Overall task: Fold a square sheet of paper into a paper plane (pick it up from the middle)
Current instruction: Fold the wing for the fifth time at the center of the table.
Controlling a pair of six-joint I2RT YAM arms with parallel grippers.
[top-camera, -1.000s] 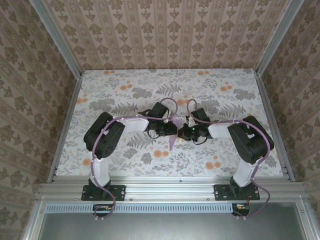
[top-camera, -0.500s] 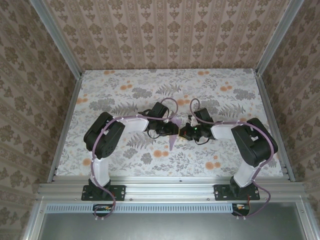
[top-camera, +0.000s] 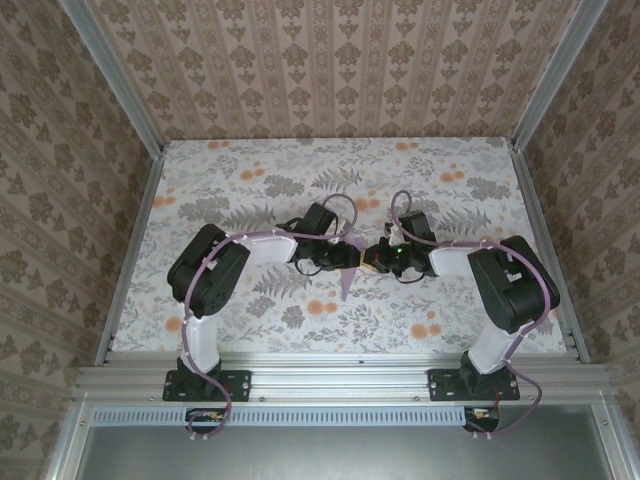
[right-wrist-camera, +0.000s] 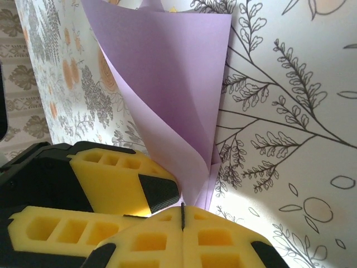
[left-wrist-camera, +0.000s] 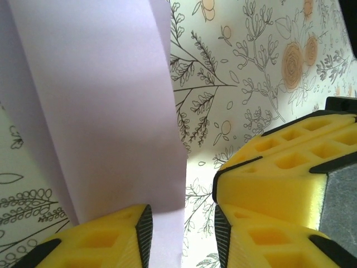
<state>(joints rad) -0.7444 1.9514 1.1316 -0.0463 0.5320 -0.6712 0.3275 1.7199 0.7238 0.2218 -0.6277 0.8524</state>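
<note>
The square sheet of paper, pale lilac and folded into layers with a point toward the near edge, is held by my right gripper at mid-table. In the left wrist view the paper rests against one pad while my left gripper stands open with a clear gap. In the right wrist view my right gripper has its pads pressed together, and the paper's lower corner runs into their tips. From above, the left gripper and right gripper sit nearly tip to tip.
The floral tabletop stretches free behind and to both sides of the arms. Aluminium rails frame the near edge, and patterned walls enclose the other sides. A yellow finger of the right gripper sits close beside the left gripper's jaws.
The right arm has shifted a little to the right and back. The left arm has stayed put, and the paper's point has barely moved.
</note>
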